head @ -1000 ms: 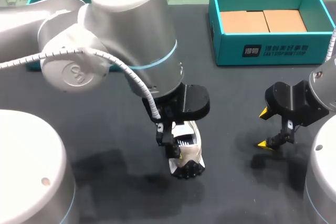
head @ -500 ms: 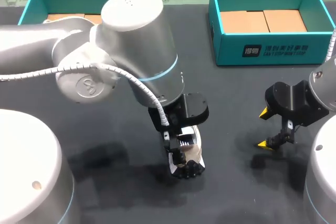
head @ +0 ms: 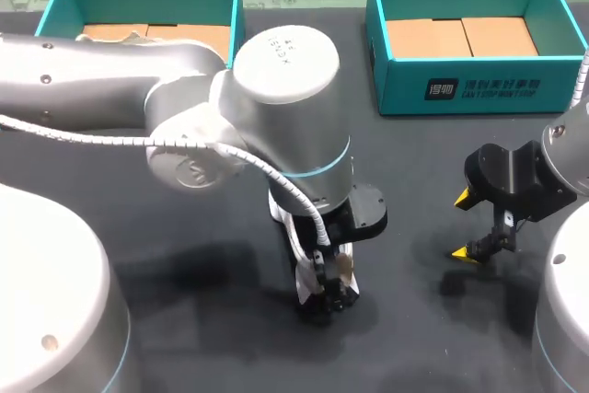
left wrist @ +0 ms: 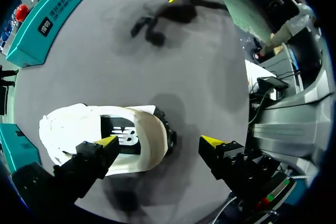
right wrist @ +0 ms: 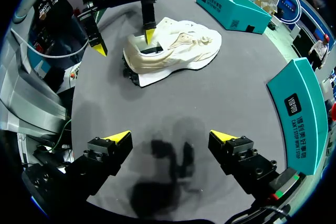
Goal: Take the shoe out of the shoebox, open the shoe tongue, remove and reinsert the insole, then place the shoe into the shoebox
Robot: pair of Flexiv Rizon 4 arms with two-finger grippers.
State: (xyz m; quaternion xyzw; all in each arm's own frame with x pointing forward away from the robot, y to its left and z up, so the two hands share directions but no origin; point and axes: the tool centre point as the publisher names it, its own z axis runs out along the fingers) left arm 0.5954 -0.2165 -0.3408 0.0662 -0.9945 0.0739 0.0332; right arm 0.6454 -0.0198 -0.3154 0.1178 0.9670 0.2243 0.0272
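Observation:
A white shoe [left wrist: 79, 129] with a dark insole stands upright on the dark table [head: 184, 255]; in the head view my left arm hides most of the shoe [head: 299, 273]. My left gripper [left wrist: 160, 141] is open at the heel. One of its fingers reaches into the shoe's mouth and the other stands clear behind the heel, as the right wrist view shows around the shoe [right wrist: 173, 51]. To the right my right gripper [head: 462, 225] hangs open above bare table, holding nothing. A teal shoebox [head: 235, 16] stands at the back left.
A second teal shoebox [head: 479, 89] with a cardboard floor stands at the back right. In the right wrist view this box [right wrist: 302, 114] lies beside my right gripper [right wrist: 171, 136]. Bare table lies between the shoe and the right gripper.
My left arm has swung to the right and turned, bringing its gripper down onto the shoe's heel, so more of the shoe is hidden. The right arm has not moved.

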